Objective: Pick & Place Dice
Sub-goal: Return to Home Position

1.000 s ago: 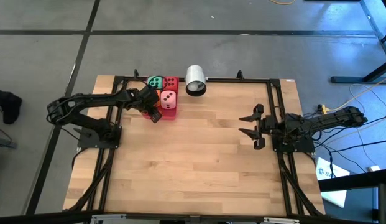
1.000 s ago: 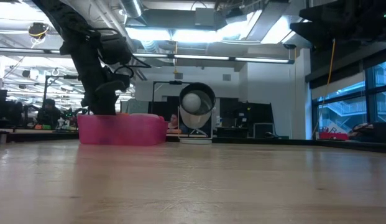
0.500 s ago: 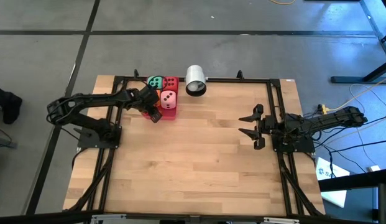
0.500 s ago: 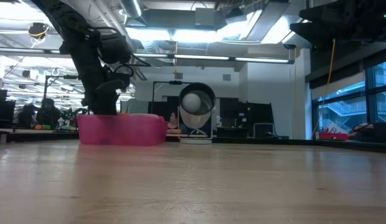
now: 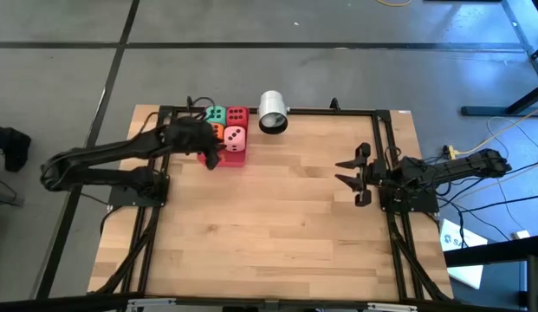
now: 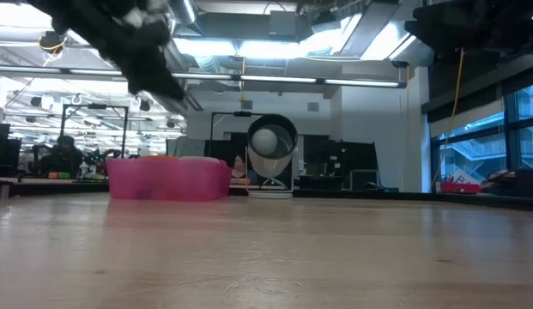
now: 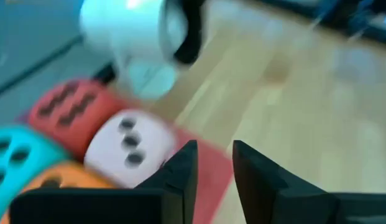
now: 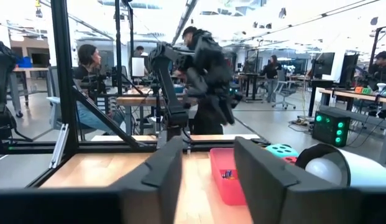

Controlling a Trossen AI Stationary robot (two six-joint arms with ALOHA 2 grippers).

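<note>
Four dice point(image 5: 236, 136) sit packed in the red bin point(image 5: 237, 160) at the far edge of the worktop point(image 5: 269, 230). The left end effector point(image 5: 212, 161) hangs above the bin's near corner, released, empty; the right end effector point(image 5: 345, 172) waits released at the right

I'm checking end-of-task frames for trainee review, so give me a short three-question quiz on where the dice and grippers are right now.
1. True or false: the pink die lies inside the red bin.
2. How many dice show in that bin?
3. Which is nearer the bin: A) the left gripper, or B) the right gripper?
Key: 1 true; 2 four; 3 A.
</note>
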